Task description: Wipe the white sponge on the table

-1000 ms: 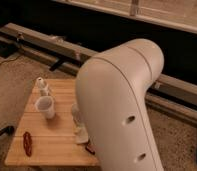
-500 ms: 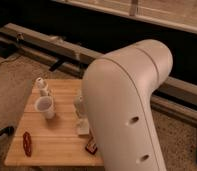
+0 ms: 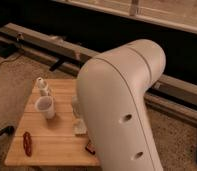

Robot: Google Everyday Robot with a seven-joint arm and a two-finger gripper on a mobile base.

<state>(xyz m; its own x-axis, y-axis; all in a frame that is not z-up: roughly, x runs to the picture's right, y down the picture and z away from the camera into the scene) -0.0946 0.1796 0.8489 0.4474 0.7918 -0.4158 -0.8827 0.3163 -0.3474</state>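
The white sponge (image 3: 80, 128), a small flat pale pad of which only part shows, is held in the gripper at the light-wood plank table (image 3: 57, 142) just to the right of the white cup (image 3: 46, 107), its far edge hidden behind the robot's large white arm (image 3: 123, 107). The gripper (image 3: 76, 106) holds the sponge, mostly concealed by the arm. A red object (image 3: 27, 143) lies near the table's front left corner and a small bottle (image 3: 42, 86) stands behind the cup.
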